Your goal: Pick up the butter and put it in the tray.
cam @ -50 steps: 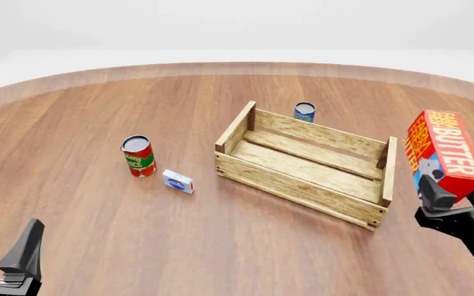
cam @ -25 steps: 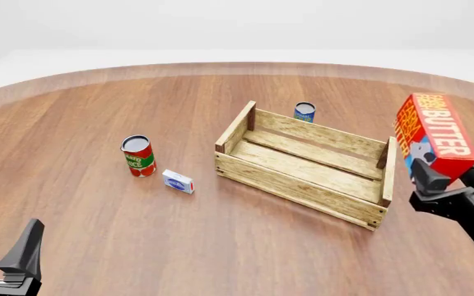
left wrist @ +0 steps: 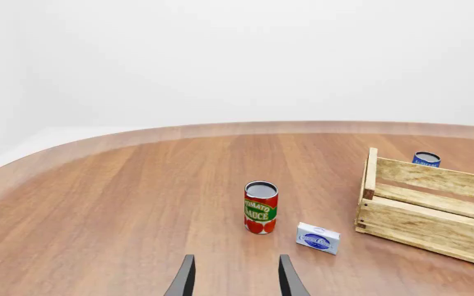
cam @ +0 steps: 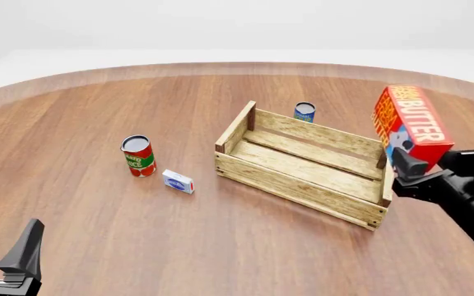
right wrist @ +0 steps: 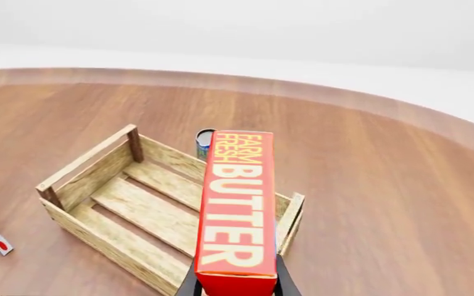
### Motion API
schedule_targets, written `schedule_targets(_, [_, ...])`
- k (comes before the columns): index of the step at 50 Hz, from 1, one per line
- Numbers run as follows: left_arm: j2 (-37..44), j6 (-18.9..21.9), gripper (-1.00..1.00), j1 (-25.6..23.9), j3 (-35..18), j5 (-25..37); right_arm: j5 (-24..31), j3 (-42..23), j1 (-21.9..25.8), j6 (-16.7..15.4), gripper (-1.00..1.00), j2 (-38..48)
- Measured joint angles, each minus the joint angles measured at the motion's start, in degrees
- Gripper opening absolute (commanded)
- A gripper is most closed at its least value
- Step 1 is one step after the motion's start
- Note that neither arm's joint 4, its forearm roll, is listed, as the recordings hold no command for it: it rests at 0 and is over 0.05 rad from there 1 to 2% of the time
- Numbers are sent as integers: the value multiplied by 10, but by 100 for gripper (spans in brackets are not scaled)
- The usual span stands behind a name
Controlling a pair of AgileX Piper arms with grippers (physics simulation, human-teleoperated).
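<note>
My right gripper (cam: 414,165) is shut on the butter (cam: 410,126), a red carton with white "BUTTER" lettering, held upright in the air over the right end of the tray (cam: 303,185). In the right wrist view the butter (right wrist: 235,206) stands between my fingers above the tray's right end (right wrist: 291,216). The tray is an open wooden slat crate, empty inside. My left gripper (cam: 7,259) is open and empty at the near left of the table; its fingers (left wrist: 183,279) show low in the left wrist view.
A red tomato sauce can (cam: 138,155) and a small white-blue box (cam: 178,182) stand left of the tray. A blue can (cam: 305,111) stands behind the tray. They also show in the left wrist view: can (left wrist: 260,207), box (left wrist: 318,238).
My right gripper has carried the butter up and to the left, from beside the tray's right end to over it. The left arm has not moved.
</note>
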Motion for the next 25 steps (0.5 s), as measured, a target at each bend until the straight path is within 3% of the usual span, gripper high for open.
schedule_targets(25, [0,0,100,0,0,0,-22,-54,42,-5,-100,95])
